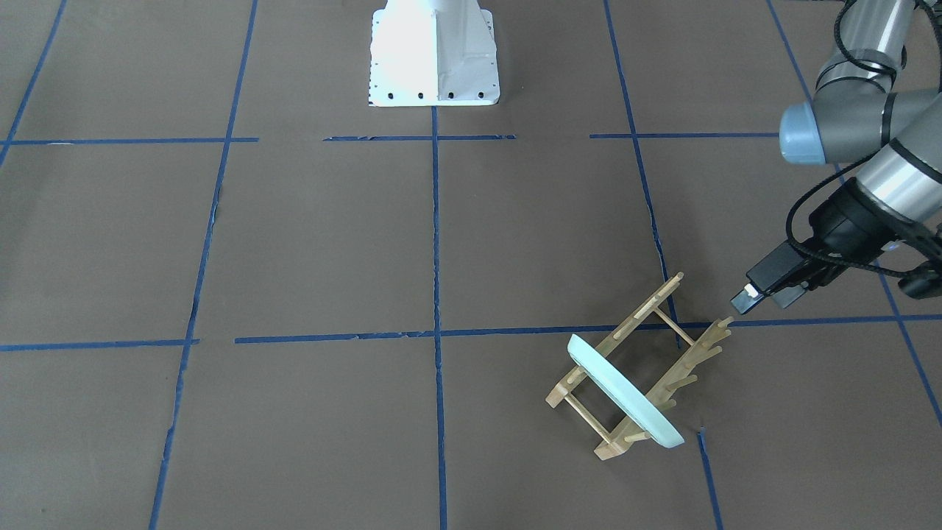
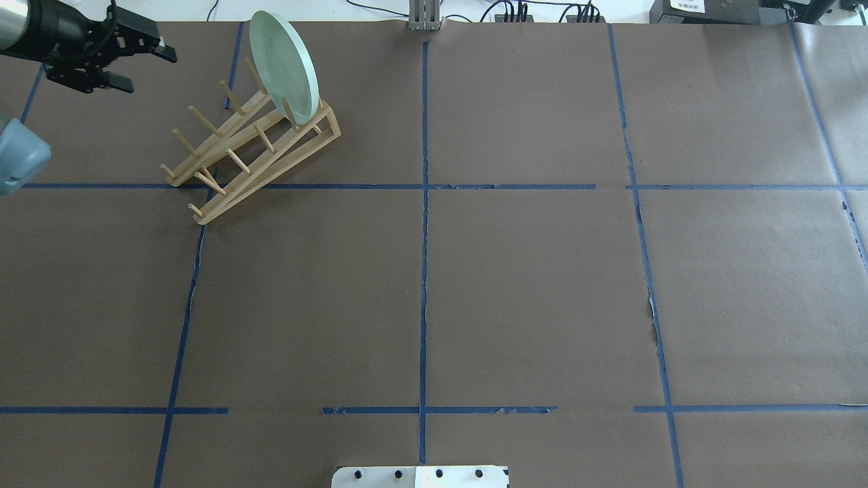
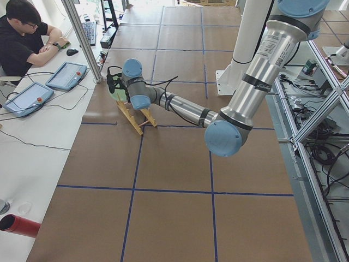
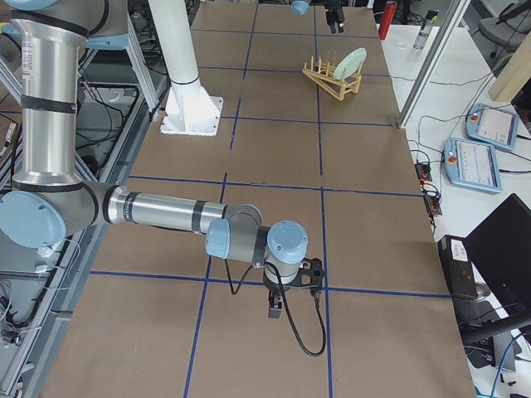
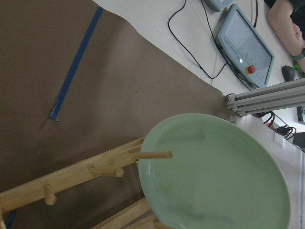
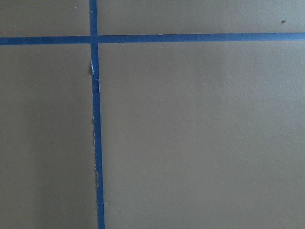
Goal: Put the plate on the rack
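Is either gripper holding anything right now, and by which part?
Left gripper is open and empty; the plate stands in the rack, apart from it. Right gripper: open and empty.

Smooth, slightly glossy plate (image 5: 214,176), pale bare wood rack (image 5: 71,174), matt brown paper table (image 5: 95,86).

overhead camera looks forward from behind; front camera faces back, steeply down; both hold the rack (image 1: 640,315).

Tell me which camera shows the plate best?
Overhead exterior: whole plate upright in the rack, unobstructed. Left wrist crops it; front-facing sees it edge-on; side views show it tiny or blocked; right wrist misses it.
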Robot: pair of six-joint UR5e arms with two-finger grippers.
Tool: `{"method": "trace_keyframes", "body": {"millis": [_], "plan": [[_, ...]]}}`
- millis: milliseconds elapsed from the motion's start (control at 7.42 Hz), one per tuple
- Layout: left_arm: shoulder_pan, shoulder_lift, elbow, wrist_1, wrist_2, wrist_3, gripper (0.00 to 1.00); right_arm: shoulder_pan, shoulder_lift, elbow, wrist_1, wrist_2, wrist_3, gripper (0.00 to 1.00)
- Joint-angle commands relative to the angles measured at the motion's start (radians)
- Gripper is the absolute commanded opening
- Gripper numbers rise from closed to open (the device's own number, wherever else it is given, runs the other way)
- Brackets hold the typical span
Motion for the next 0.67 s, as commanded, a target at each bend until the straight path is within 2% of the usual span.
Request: {"method": "trace_keyframes", "body": {"millis": [0, 135, 270, 404, 539], "plan": [[-0.130, 0.159, -0.152, 0.322, -0.013, 0.507, 1.00, 0.001, 0.000, 0.000, 0.000, 0.000, 0.000, 1.00], [-0.237, 0.179, -0.149, 0.446, -0.012, 0.761, 1.00, 0.000, 0.000, 0.000, 0.000, 0.000, 0.000, 1.00], [-0.329, 0.204, -0.135, 0.590, -0.010, 1.096, 1.00, 0.000, 0.000, -0.001, 0.000, 0.000, 0.000, 1.00], [-0.444, 0.250, -0.111, 0.686, -0.004, 1.327, 1.00, 0.001, 0.000, -0.001, 0.000, 0.000, 0.000, 1.00], [-0.538, 0.321, -0.076, 0.694, -0.010, 1.339, 1.00, 0.000, 0.000, -0.001, 0.000, 0.000, 0.000, 1.00]]}}
